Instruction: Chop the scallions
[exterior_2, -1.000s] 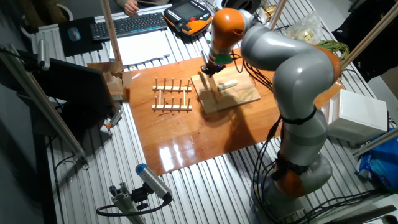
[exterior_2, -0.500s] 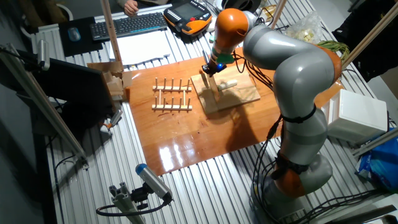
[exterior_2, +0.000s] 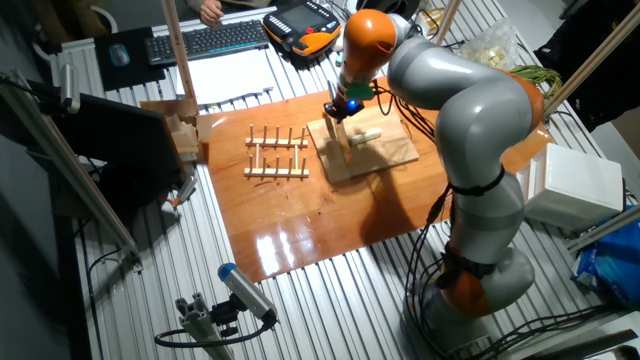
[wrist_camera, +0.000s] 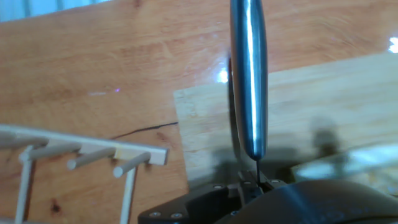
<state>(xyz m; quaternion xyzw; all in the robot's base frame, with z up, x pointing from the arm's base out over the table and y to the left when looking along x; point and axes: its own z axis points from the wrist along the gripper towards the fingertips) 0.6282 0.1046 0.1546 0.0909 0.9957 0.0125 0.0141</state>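
One pale scallion (exterior_2: 366, 135) lies flat, long axis left-right across the cutting board (exterior_2: 385, 158).

Glossy wooden tabletop (exterior_2: 300, 225), slatted aluminium bench (exterior_2: 150, 290)

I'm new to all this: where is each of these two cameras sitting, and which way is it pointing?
Fixed view: mounted high, off the table, looking down at the whole arm, its claw, the cutting board and the dowel rack.
Hand view: rides on the hand, looking along the knife down onto the board; only the dark claw mount shows.
Shared: board, rack.
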